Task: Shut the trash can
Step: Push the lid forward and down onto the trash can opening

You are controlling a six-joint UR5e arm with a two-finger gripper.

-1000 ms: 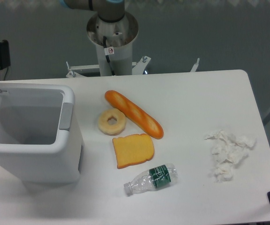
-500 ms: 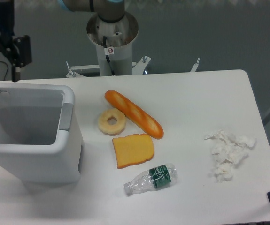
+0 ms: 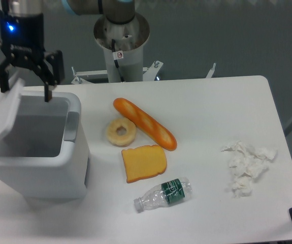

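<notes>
The trash can [image 3: 44, 173] is a large white boxy bin at the table's left edge, with a grey latch tab [image 3: 72, 126] on its right rim. Its flat white lid [image 3: 3, 116] is hinged on the left and tilts partway over the opening, which still shows. My gripper [image 3: 25, 87] hangs open just above the bin's back rim. Its left finger is at the lid's upper edge and its right fingertip [image 3: 48, 94] is over the opening. The lid's upper edge is between the fingers.
A baguette [image 3: 144, 123], a bagel [image 3: 121, 132] and a toast slice [image 3: 144, 162] lie right of the bin. A plastic bottle [image 3: 163, 194] lies nearer the front edge. Crumpled tissues [image 3: 247, 166] sit at the right. The arm's base [image 3: 121, 40] stands behind the table.
My gripper has moved right from the far left edge to above the bin's back rim. The lid has swung from nearly upright to tilted over the opening.
</notes>
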